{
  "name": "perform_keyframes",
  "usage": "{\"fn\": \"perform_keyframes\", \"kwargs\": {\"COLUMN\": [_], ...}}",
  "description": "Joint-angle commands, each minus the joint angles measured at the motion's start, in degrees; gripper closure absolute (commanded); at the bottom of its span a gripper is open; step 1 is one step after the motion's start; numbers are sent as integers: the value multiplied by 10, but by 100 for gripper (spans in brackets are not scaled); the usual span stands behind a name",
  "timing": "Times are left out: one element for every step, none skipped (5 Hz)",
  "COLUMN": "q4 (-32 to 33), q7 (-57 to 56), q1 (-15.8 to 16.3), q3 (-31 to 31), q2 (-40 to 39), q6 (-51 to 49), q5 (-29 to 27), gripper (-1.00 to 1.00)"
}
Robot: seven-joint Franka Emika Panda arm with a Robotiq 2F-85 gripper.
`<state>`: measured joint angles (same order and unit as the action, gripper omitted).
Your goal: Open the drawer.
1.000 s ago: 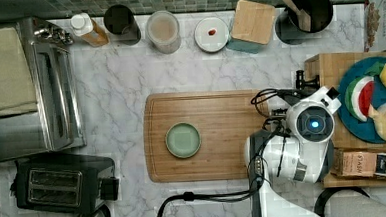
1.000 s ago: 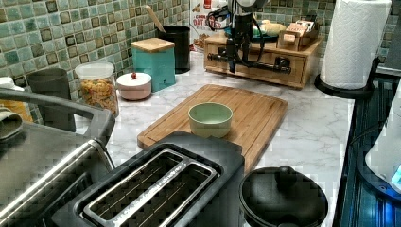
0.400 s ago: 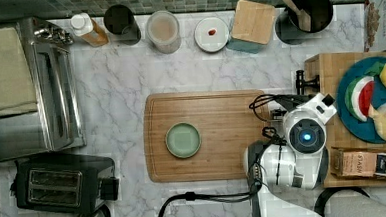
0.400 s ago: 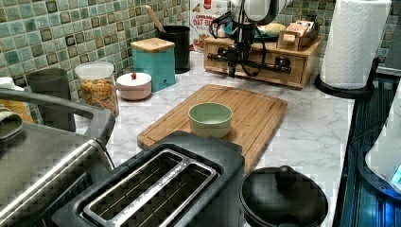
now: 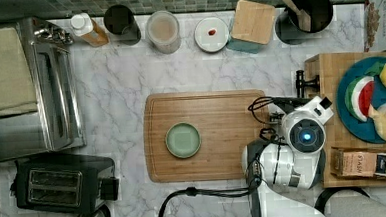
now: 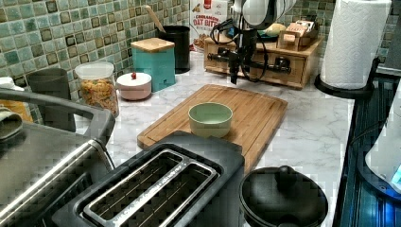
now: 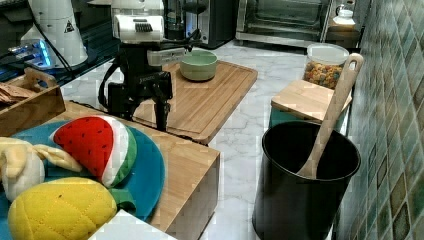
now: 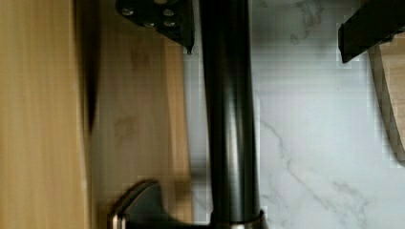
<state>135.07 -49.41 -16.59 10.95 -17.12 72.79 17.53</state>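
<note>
Handle (image 8: 228,119) between spread fingers (image 8: 165,19)

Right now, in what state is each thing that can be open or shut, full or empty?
drawer: looks shut.
handle: not gripped.
hand: open, straddling the handle, not closed on it.
green bowl: upright on the cutting board, empty.
toaster: both slots empty.
glass jar: lid on, cereal inside.

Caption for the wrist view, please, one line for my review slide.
Open gripper straddling the drawer's black bar handle, one finger on each side, above the marble counter.
</note>
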Motion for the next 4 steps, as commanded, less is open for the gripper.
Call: {"fn": "perform_keyframes", "kwargs": {"q4": [0, 5, 21, 46], "q7": [-35, -8, 2, 8], "q1": [-12, 16, 45, 74], "q3": [-68, -89, -117, -146], "q2": [18, 30, 34, 37], "q6": [-54, -86, -78, -46], "q5": [-49, -57, -70, -81], "gripper": [-100, -100, -100, -100]}}
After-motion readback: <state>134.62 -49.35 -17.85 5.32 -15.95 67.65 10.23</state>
